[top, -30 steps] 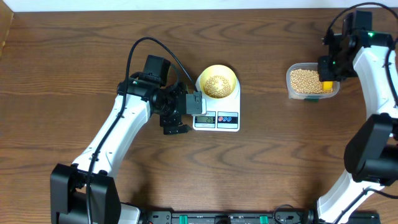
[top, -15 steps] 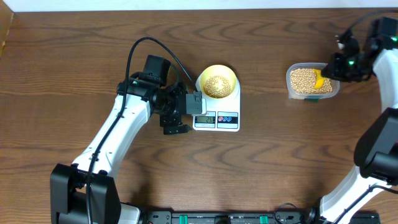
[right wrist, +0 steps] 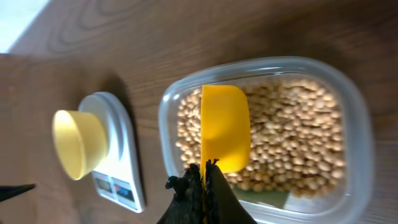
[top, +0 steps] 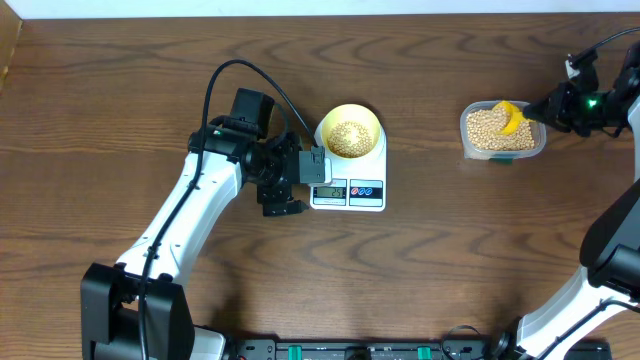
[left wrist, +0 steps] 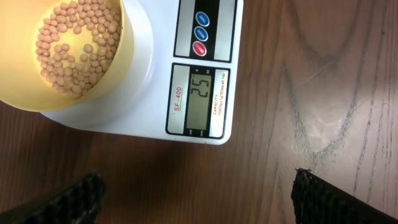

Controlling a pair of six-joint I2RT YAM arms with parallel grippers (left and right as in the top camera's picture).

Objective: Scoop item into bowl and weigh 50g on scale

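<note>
Step in hand, by my reading: scooping. Left fingers (left wrist: 74,198) spread, hovering beside scale (left wrist: 149,56); display (left wrist: 200,99) reads 25. Bowl (left wrist: 22,74) on scale, part-filled with beans (left wrist: 78,43). Right fingers (right wrist: 199,186) pinch yellow scoop (right wrist: 224,124) over tub (top: 540,140). Next: dig, carry level to bowl.

you are looking at a pale yellow bowl (left wrist: 18,62), tan-beige beans (left wrist: 78,43), and a white scale (left wrist: 140,59) whose black panel (left wrist: 221,31) carries two blue buttons (left wrist: 203,18), one red, and a grey-green display (left wrist: 199,115). your scoop (right wrist: 224,127) is bright yellow, the tub (right wrist: 267,62) clear plastic, the table (top: 450,250) dark brown with wavy wood grain, the arms (top: 190,215) white and black.
</note>
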